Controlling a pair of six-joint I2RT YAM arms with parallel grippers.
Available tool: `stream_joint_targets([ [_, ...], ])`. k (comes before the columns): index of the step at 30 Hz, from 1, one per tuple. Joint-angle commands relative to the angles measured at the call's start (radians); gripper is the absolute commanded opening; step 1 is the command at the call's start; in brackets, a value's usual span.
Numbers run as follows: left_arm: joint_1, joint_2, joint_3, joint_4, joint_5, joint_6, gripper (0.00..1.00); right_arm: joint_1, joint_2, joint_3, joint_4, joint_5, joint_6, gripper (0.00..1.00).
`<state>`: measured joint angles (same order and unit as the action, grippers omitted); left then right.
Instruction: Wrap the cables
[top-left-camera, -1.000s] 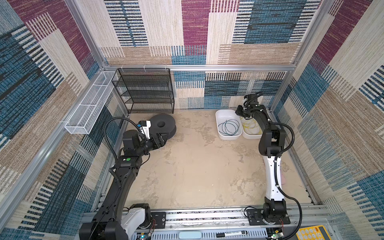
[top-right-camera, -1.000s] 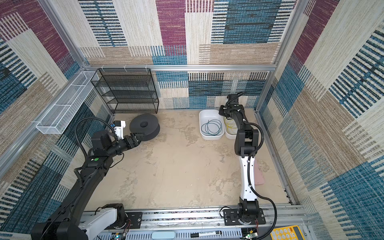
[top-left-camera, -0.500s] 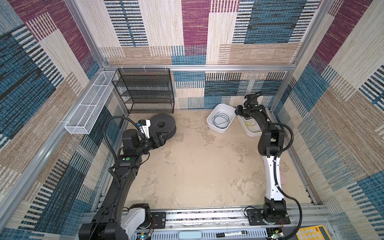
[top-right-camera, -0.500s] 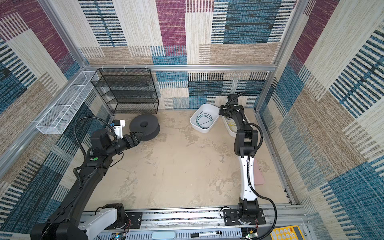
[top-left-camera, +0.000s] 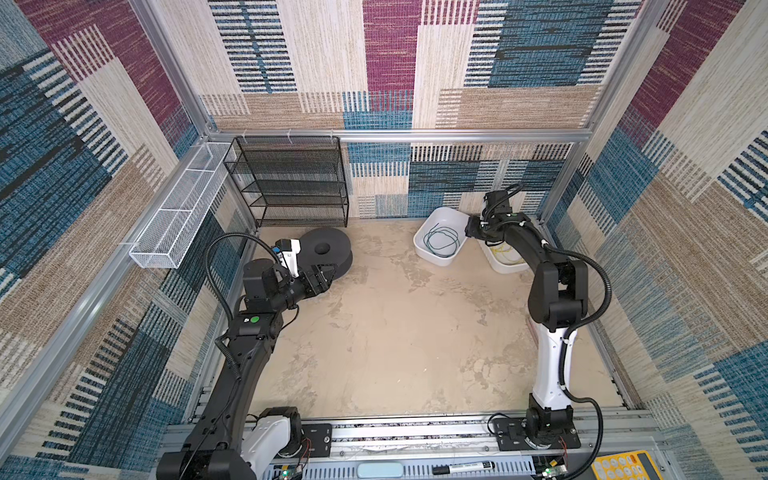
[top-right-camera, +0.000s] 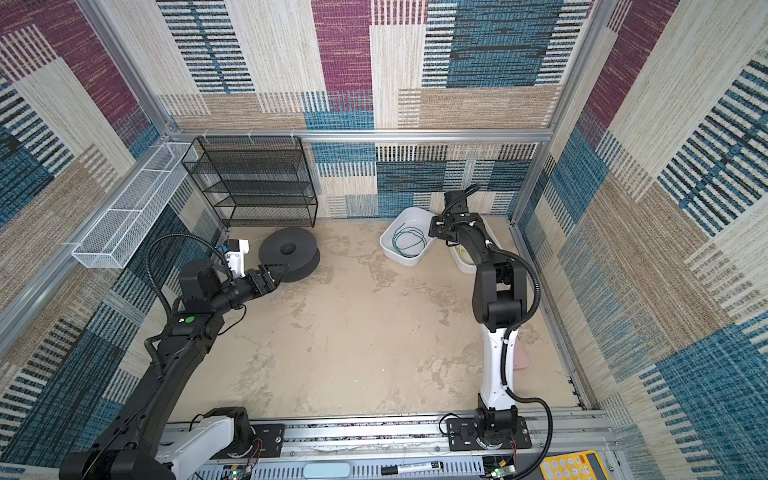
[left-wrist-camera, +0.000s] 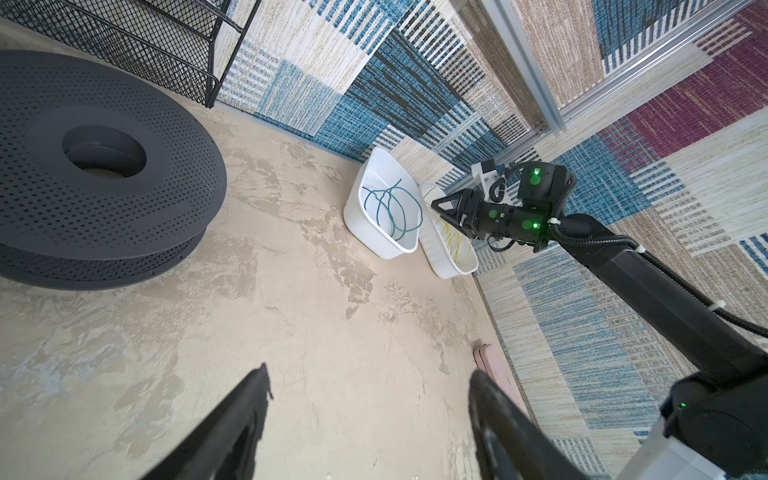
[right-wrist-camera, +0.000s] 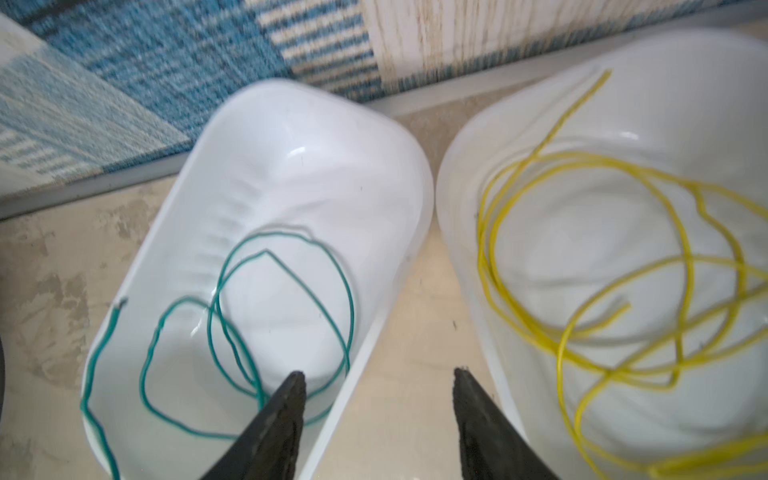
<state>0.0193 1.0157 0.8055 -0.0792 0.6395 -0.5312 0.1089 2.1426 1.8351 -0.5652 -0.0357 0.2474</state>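
Note:
The teal-green cable (right-wrist-camera: 282, 291) lies in loose loops inside a white tub (right-wrist-camera: 399, 174) at the back right, seen in both top views (top-left-camera: 440, 241) (top-right-camera: 409, 241). The yellow cable (right-wrist-camera: 623, 270) is coiled in a second white tub (right-wrist-camera: 457, 174) beside it, against the right wall (top-left-camera: 505, 251). My right gripper (right-wrist-camera: 378, 374) is open above the strip of floor between the tubs, one fingertip over the teal tub's rim, holding nothing. My left gripper (left-wrist-camera: 370, 374) is open and empty, high over the floor next to the black spool (top-left-camera: 328, 249).
A black mesh shelf (top-left-camera: 291, 183) stands at the back left. A white wire basket (top-left-camera: 178, 216) hangs on the left wall. A pink flat object (left-wrist-camera: 494, 361) lies by the right wall. A marker pen (top-left-camera: 461, 455) rests on the front rail.
The teal cable's tub has slid left and turned away from the yellow cable's tub. My right gripper's jaws have spread apart. The left arm has not moved.

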Motion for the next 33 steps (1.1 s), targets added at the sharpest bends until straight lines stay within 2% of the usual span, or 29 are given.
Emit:
stream_joint_targets([
  [1,0.0,-0.009,-0.018,0.02,0.025,-0.036,0.77,0.034,-0.096,-0.151,0.083,0.058,0.027,0.59],
  [3,-0.001,-0.015,-0.03,0.023,0.031,-0.036,0.77,0.039,-0.161,-0.277,0.129,0.021,0.042,0.56],
  [6,-0.001,-0.024,-0.054,0.037,0.026,-0.041,0.76,0.057,-0.223,-0.373,0.155,-0.008,0.045,0.54],
  [8,-0.001,-0.022,-0.061,0.049,0.028,-0.047,0.76,0.068,-0.208,-0.368,0.145,-0.051,0.043,0.56],
  [13,-0.001,-0.025,-0.064,0.051,0.039,-0.053,0.76,0.082,-0.141,-0.297,0.166,-0.063,0.071,0.65],
  [18,-0.001,-0.051,-0.08,0.048,0.026,-0.047,0.76,0.085,-0.017,-0.129,0.089,-0.004,0.068,0.66],
  [27,-0.001,-0.072,-0.076,0.025,0.022,-0.015,0.76,0.096,0.023,-0.075,-0.004,0.189,-0.01,0.66],
  [33,-0.001,-0.07,-0.074,0.029,0.03,-0.016,0.76,0.097,0.036,-0.041,-0.043,0.236,-0.052,0.68],
])
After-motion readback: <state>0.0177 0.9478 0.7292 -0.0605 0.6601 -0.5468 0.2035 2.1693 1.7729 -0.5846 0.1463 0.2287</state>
